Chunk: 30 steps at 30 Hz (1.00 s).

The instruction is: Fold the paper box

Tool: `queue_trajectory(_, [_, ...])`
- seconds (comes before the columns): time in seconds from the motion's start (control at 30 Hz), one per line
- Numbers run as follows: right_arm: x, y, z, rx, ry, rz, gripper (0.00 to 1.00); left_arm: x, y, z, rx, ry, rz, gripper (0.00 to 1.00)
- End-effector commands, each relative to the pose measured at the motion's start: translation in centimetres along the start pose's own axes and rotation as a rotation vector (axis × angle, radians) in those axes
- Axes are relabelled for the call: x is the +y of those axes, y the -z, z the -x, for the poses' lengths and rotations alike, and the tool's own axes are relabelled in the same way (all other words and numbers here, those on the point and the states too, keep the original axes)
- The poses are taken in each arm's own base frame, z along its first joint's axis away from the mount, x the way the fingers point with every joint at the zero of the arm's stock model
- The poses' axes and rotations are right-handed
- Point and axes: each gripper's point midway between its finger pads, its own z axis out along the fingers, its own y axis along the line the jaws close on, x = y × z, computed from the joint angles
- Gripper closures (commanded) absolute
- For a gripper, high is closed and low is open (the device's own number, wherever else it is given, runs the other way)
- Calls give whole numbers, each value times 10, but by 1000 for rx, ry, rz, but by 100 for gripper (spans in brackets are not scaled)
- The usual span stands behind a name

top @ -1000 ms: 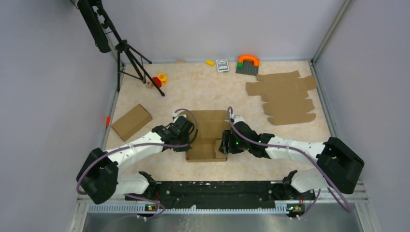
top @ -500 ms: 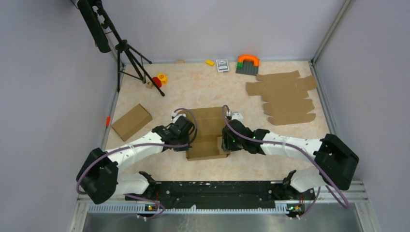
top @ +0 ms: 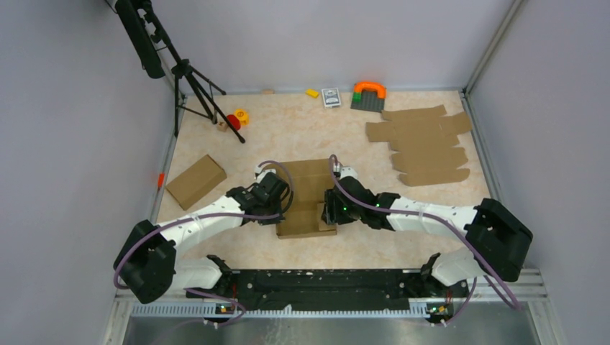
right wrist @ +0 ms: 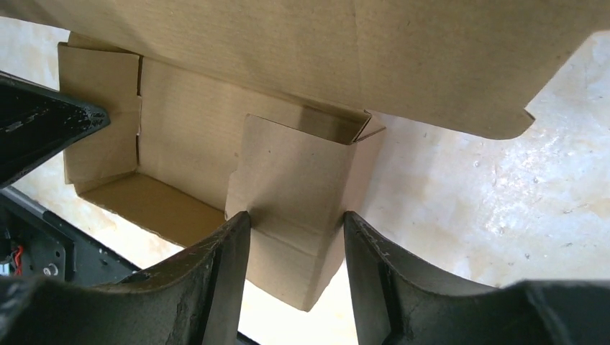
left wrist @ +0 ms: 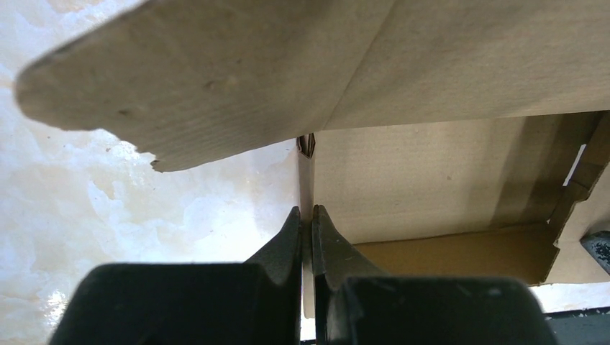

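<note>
Paper box (top: 311, 181) half-folded, lying left of the pile of flat cardboard sheets (top: 424, 147) and nearer than it. Left gripper (left wrist: 306, 215) pinched tight on its upright left wall; right gripper (right wrist: 296, 219) half-spread at the raised right flap, not gripping it.

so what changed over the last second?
The right arm moved only slightly, and the right side flap of the paper box stayed about where it was. The right jaws straddle that flap, not gripping it. The left jaws stay pinched shut on the left wall. The box base, the cardboard pile and the folded box have not moved.
</note>
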Motion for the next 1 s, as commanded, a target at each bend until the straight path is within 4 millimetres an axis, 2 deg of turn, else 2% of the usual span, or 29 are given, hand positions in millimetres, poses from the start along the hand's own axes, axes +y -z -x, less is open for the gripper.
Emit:
queue_trajectory(0.0, [14, -6, 1, -2, -17, 61, 50, -11, 3, 8, -38, 12, -42, 100])
queue_trajectory(0.2, [1, -12, -6, 28, 6, -20, 52, -12, 2, 7, -37, 9, -43, 100])
queue_trajectory(0.4, [-34, -14, -14, 78, 95, -262, 48, -12, 1, 6, -31, 5, -37, 100])
queue_trajectory(0.47, [-37, -13, -12, 69, 106, -291, 49, -11, 1, 6, -32, 3, -37, 100])
queue_trajectory(0.6, [-35, -13, -10, 53, 104, -276, 57, -11, 0, 6, -32, 2, -33, 100])
queue_trajectory(0.73, [-32, -14, -9, 52, 122, -285, 77, -11, 0, 6, -31, 2, -32, 100])
queue_trajectory(0.83, [-34, -16, -10, 56, 149, -319, 85, -12, 0, 6, -35, 1, -31, 100])
queue_trajectory(0.93, [-40, -17, -12, 69, 180, -384, 100, -10, 1, 6, -41, -11, -7, 100])
queue_trajectory(0.97, [-42, -17, -12, 70, 188, -401, 100, -9, 1, 5, -43, -17, 4, 100])
